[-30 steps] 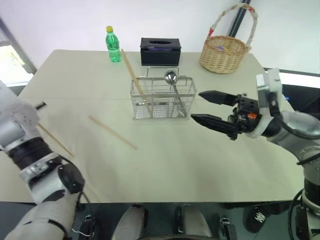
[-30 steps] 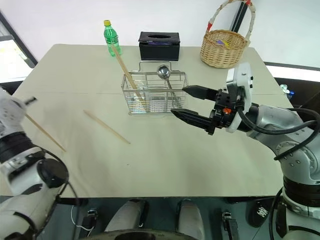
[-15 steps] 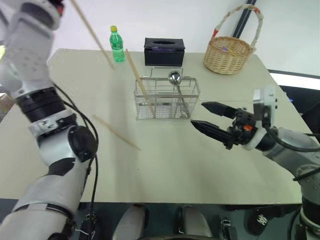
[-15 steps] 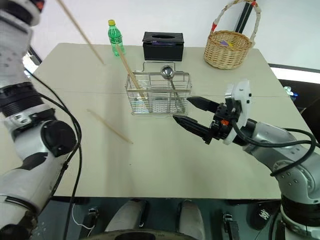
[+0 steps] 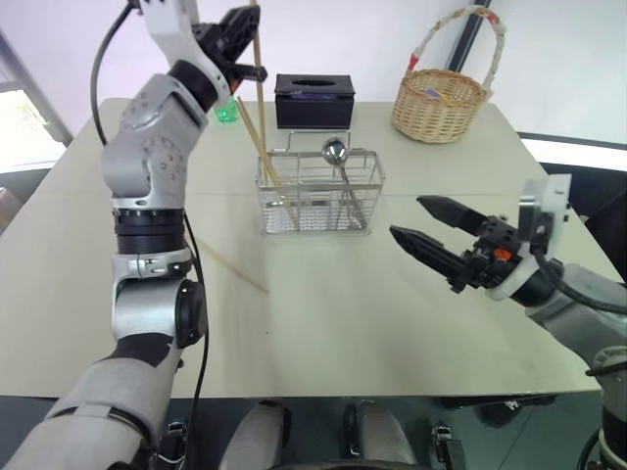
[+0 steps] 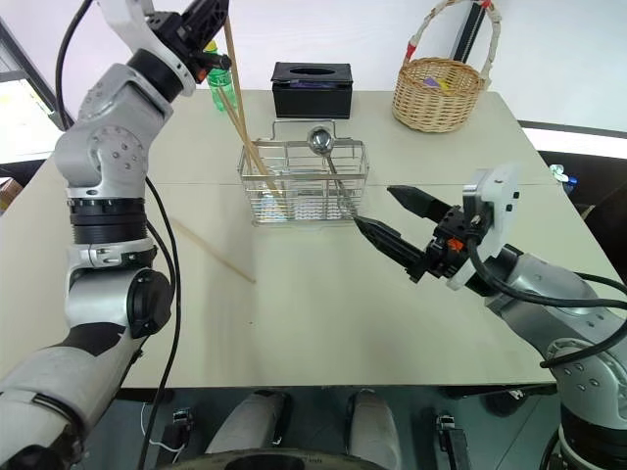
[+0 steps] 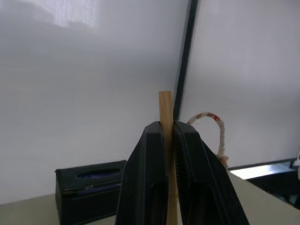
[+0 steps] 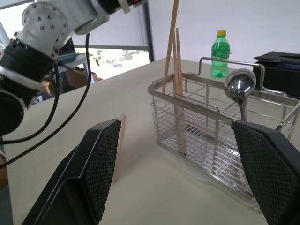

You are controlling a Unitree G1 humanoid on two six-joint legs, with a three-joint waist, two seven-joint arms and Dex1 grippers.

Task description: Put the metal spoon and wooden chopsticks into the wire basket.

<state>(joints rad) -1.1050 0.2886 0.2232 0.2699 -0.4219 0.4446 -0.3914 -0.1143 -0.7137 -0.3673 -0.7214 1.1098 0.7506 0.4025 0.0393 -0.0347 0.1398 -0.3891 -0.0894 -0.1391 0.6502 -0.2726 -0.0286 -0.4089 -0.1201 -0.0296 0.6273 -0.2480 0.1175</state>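
Observation:
The wire basket (image 5: 315, 196) stands mid-table with the metal spoon (image 5: 335, 151) upright in it, bowl up. Two wooden chopsticks lean in the basket's left end. My left gripper (image 5: 247, 22) is raised high behind the basket, shut on a third chopstick (image 7: 165, 140) that hangs nearly upright; its lower tip reaches the basket's left end, and I cannot tell whether it is inside. A fourth chopstick (image 5: 235, 269) lies flat on the table, left of the basket. To the right of the basket, my right gripper (image 5: 407, 217) hovers open and holds nothing.
At the back of the table stand a green bottle (image 8: 219, 54), a black tissue box (image 5: 313, 98) and a round wicker basket (image 5: 441, 103) with a tall handle. The table's front edge runs much nearer to me than my right gripper.
My left arm swung right and up with its chopstick, turning it from slanted to nearly upright over the basket's left end. The right gripper stayed about where it was, still open.

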